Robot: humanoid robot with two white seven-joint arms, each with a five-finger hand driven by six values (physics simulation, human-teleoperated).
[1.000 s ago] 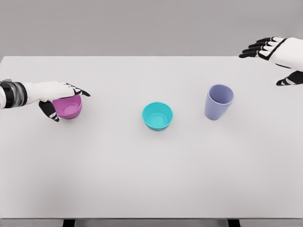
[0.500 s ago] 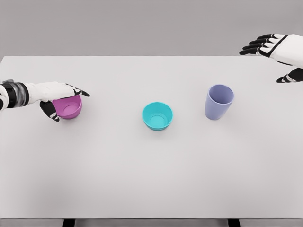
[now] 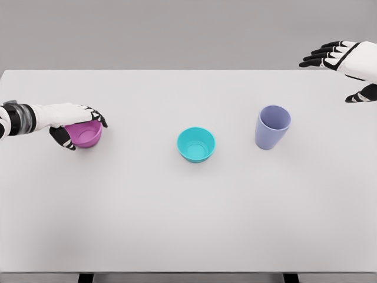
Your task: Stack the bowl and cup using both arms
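A magenta bowl (image 3: 86,135) sits upright at the table's left side. My left hand (image 3: 80,125) wraps it, fingers curled over the far rim and thumb against the near wall. A teal bowl (image 3: 196,144) stands upright at the middle of the table. To its right stands a lavender cup (image 3: 272,127), upright and untouched. My right hand (image 3: 340,72) hovers high at the far right corner, well away from the cup, fingers spread and holding nothing.
The white table (image 3: 188,218) fills the view, with its far edge near the top and its front edge at the bottom. Nothing else lies on it.
The left hand's fingers have curled down from straight over the magenta bowl's rim into a grasp. The right hand has drifted slightly up and to the right.
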